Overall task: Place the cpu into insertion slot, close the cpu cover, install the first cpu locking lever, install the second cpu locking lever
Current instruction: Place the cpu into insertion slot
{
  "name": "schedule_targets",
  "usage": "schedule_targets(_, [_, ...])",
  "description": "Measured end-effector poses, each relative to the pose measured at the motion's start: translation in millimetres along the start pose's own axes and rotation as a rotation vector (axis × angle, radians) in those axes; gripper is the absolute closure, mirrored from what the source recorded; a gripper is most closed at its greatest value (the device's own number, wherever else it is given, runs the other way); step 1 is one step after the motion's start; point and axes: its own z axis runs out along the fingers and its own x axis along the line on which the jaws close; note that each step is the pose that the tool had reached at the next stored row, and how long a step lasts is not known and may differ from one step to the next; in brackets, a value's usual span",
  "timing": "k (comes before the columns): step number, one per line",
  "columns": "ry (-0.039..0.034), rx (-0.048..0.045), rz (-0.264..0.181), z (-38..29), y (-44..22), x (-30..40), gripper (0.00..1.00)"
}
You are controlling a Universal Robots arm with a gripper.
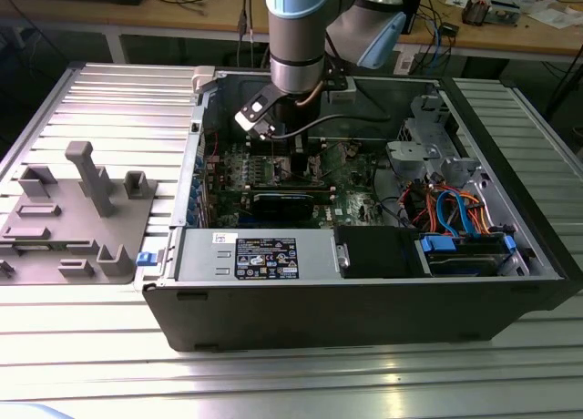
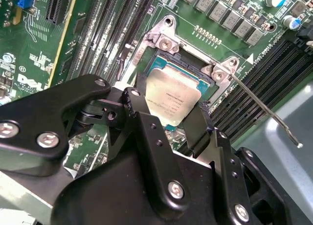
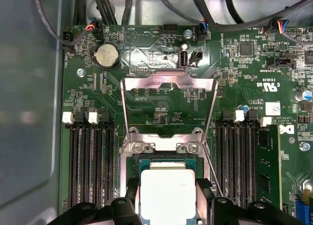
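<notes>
- Closest to my lens are the two black fingers (image 2: 144,129). As far as I can judge, they are drawn in to the width of the cpu (image 2: 173,98) and bear on two opposite edges of it. Nothing else is in their grip.
- The cpu lies flat between the fingertips, directly over the insertion slot (image 2: 168,63). I cannot tell whether it is fully seated. Gripping by the edges keeps its metal top and underside clear, I reckon.
- The cpu cover (image 3: 142,80) stands swung open just beyond the fingertips, which leaves the slot free from above.
- A locking lever (image 2: 264,107) juts out unlatched to one side of the fingers. I take it that is what lets the cover stand up.
- My count is one cpu, one slot and one cover. I can pick out one lever for certain, but I cannot make out a second.
- In the exterior view, one open computer case (image 1: 364,301) sits on the counter (image 1: 109,364) around the fingers. One grey fixture tray (image 1: 82,219) lies well apart from them, outside the case.
</notes>
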Motion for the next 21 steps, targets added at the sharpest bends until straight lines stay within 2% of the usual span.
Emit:
schedule_targets(12, [-0.0006, 0.0001, 0.009, 1.3, -0.1, 1.3, 0.46])
schedule_targets(17, [-0.0014, 0.0011, 0.014, 5.9, -0.3, 1.5, 0.46])
schedule_targets(21, [-0.0011, 0.0009, 0.014, 6.1, -0.3, 1.6, 0.46])
